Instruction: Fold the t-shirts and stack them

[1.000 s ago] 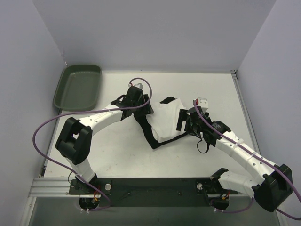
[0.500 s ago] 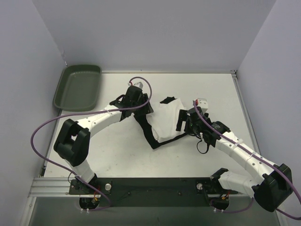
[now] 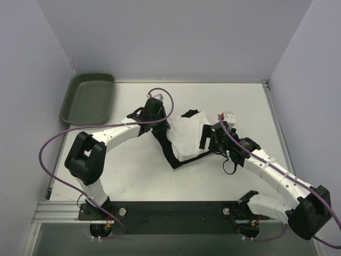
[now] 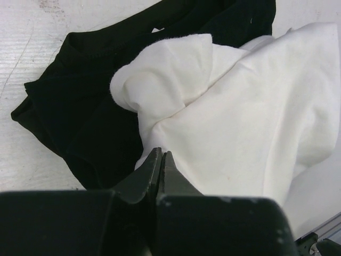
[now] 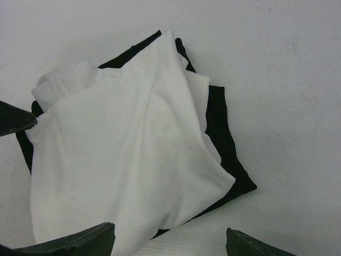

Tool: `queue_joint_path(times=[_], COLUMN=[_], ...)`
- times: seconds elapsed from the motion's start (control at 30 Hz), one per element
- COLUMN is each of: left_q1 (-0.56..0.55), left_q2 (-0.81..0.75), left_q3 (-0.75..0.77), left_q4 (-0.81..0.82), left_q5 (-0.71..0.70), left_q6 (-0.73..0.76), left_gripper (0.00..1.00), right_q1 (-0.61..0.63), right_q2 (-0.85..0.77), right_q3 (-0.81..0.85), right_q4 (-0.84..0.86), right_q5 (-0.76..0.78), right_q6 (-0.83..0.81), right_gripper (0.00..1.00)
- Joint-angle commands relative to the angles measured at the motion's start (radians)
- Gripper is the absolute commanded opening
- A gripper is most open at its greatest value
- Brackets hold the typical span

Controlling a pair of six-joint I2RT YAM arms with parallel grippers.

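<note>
The white t-shirt (image 3: 186,140) lies rumpled on the black t-shirt (image 3: 166,152) mid-frame on the bench (image 3: 240,101): piled, hardly folded yet. The left gripper (image 4: 161,160) is closed at the white hem, and I cannot tell if it pinches cloth. The right gripper (image 5: 168,238) gapes.

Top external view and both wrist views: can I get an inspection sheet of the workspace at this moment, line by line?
Surface: white table, no spills seen.
Job's things: white t-shirt lies rumpled on the black t-shirt, mid-table; black shows around its edges.
Clutter: dark green tray, empty, at the far left corner.
Grippers: left gripper shut, tips at the white shirt's edge, a pinch of cloth cannot be confirmed; right gripper open above the shirts, holding nothing.
Cables: purple cables loop off both arms.
Surroundings: plain pale walls on three sides; nothing else seen.
</note>
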Motion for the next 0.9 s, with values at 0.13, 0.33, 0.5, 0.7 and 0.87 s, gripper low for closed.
queue_joint_path(times=[0.13,0.33,0.5,0.7,0.87], left_q1=[0.013,0.051,0.091,0.102,0.102], left_q2=[-0.051,-0.013,0.035,0.045,0.058], left_q3=[0.156,0.237,0.236,0.133,0.064], left_q4=[-0.040,-0.080,-0.069,-0.002,0.020], left_q5=[-0.033,-0.036,-0.028,-0.026,-0.063], left_q6=[0.051,0.071,0.072,0.049,0.042], left_gripper=[0.00,0.00,0.00,0.00,0.17], right_q1=[0.005,0.005,0.005,0.004,0.002], right_q2=[-0.011,-0.017,-0.020,-0.008,0.021], right_q3=[-0.003,0.002,0.004,0.011,0.030], right_q4=[-0.004,-0.009,-0.016,-0.019,-0.007], right_q5=[0.012,0.018,0.025,0.027,0.028], right_q6=[0.002,0.001,-0.005,-0.010,-0.016], right_gripper=[0.84,0.84,0.84,0.84,0.84])
